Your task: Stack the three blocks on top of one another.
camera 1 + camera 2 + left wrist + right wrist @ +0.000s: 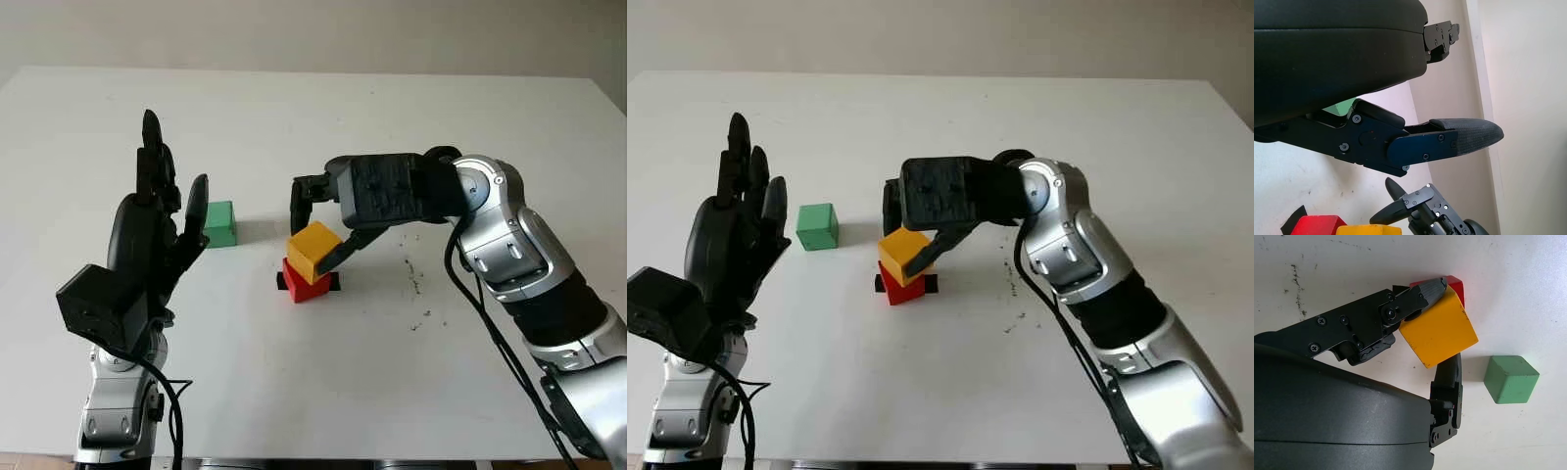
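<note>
Beside the green block our open left hand hovers, while our right hand pinches the yellow block atop the red block.

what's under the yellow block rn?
The red block, on a black mark on the table. The right robot hand grips the yellow block, which covers the red block's top, hiding any gap.

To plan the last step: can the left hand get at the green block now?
Probably yes: the left hand, open, is raised beside the green block, with nothing between them.
</note>
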